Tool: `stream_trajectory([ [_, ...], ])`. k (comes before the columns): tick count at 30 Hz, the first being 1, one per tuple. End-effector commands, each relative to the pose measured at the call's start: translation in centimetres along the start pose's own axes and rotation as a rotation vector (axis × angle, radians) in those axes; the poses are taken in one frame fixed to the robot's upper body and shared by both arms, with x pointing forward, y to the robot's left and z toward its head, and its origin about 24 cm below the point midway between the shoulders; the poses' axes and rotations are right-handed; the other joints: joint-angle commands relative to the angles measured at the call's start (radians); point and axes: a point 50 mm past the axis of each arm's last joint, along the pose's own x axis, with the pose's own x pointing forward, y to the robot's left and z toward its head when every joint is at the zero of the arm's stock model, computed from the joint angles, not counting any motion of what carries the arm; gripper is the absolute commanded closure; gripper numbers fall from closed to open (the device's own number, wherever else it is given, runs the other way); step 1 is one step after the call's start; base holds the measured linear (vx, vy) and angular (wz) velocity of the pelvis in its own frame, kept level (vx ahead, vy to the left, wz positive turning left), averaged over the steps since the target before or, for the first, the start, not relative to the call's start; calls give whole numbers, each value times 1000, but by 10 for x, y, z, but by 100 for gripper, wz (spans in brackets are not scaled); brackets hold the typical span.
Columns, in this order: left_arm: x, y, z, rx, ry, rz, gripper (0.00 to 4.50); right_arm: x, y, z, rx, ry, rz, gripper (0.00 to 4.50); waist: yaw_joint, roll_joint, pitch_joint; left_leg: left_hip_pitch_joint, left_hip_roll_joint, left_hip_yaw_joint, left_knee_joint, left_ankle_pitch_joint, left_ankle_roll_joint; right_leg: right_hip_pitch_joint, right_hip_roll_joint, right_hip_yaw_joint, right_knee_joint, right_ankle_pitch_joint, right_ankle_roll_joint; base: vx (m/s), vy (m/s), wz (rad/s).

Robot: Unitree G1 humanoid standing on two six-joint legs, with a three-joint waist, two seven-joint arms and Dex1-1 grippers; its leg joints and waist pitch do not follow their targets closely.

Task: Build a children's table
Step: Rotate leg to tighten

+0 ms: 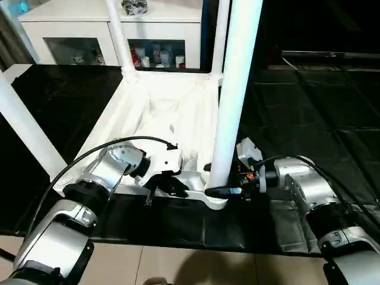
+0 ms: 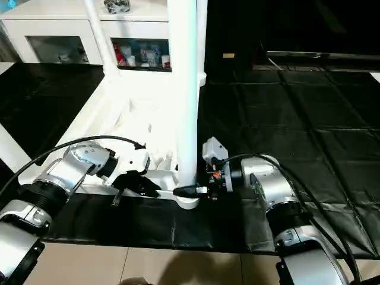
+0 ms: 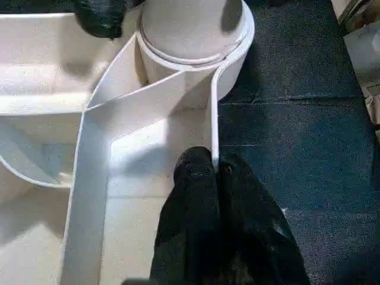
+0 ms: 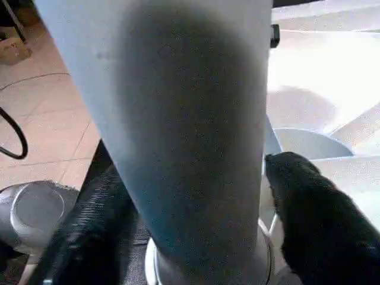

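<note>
the children's table (image 1: 172, 113) lies upside down on a black floor mat (image 1: 309, 119), in the centre and left of the head views, its ribbed underside facing up. white legs stand up from its corner sockets: two at the far corners near the top of the frame, one slanting at the left edge (image 1: 27, 127), and the near-right leg (image 1: 234, 89) rising tall through the middle of the frame.

the left end effector (image 1: 159, 187), in the lower left of the frame, has its two black fingers pressed together on the thin white rim of the tabletop's underside, pinching that wall just beside the near-right corner socket (image 3: 190, 56).

the right end effector (image 1: 228, 191), in the lower centre-right, sits at the base of the near-right leg with one black finger (image 4: 314, 219) on each side of it; i cannot tell whether they touch it.

a white cabinet (image 1: 107, 29) with glass-fronted shelves stands at the top left. pale floor tiles (image 1: 196, 267) run along the bottom edge.
</note>
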Motion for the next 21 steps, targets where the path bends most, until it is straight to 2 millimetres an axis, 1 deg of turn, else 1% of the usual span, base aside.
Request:
stream_trajectory([
  [1, 8, -6, -2, 23, 36, -64, 450, -1, -2, 6, -9, 9, 21, 158, -9, -12, -76, 11, 89, -30, -57, -13, 117, 61, -117, 87, -49, -166, -97, 0, 0, 0],
  [3, 8, -6, -3, 20, 37, -63, 450, -2, -2, 6, 2, 11, 26, 165, -9, -13, -77, 12, 90, -30, -56, -9, 120, 60, -117, 86, -47, -157, -100, 0, 0, 0],
  [6, 8, -5, -3, 12, 36, -55, 450, -3, -2, 4, 14, 9, 31, 201, -9, -15, -76, 11, 89, -29, -56, -9, 120, 61, -117, 86, -48, -160, -100, 0, 0, 0],
  [10, 7, -5, -4, 4, 36, -47, 450, 0, 0, 2, 30, 2, 48, 227, -7, -11, -77, 12, 90, -29, -55, -9, 119, 60, -117, 86, -48, -161, -101, 0, 0, 0],
  [12, 7, -5, -4, 3, 36, -45, 450, 0, 1, 2, 36, -2, 55, 235, -7, -11, -77, 11, 90, -30, -56, -11, 117, 61, -117, 86, -48, -161, -102, 0, 0, 0],
  [13, 6, -5, -3, 2, 35, -43, 450, 1, 1, 1, 40, -2, 60, 235, -7, -13, -77, 12, 89, -29, -55, -13, 116, 61, -118, 86, -48, -163, -101, 0, 0, 0],
  [15, 6, -4, -3, -1, 33, -39, 450, 1, 2, 0, 45, -3, 66, 239, -6, -7, -77, 12, 89, -30, -55, -18, 113, 60, -117, 86, -49, -168, -102, 0, 0, 0],
  [17, 6, -4, -4, -5, 34, -35, 450, 2, 3, -1, 48, -3, 68, 239, -7, -9, -78, 12, 89, -30, -55, -17, 113, 60, -117, 86, -48, -159, -103, 0, 0, 0],
  [19, 5, -3, -5, -19, 35, -16, 450, 3, 4, -2, 50, -7, 70, 239, -8, -5, -78, 13, 90, -30, -55, -20, 110, 60, -116, 86, -48, -153, -106, 0, 0, 0],
  [21, 6, -2, -6, -26, 31, -7, 450, 3, 5, -2, 50, -9, 72, 239, -7, -5, -78, 13, 90, -31, -54, -21, 110, 60, -116, 86, -47, -148, -108, 0, 0, 0],
])
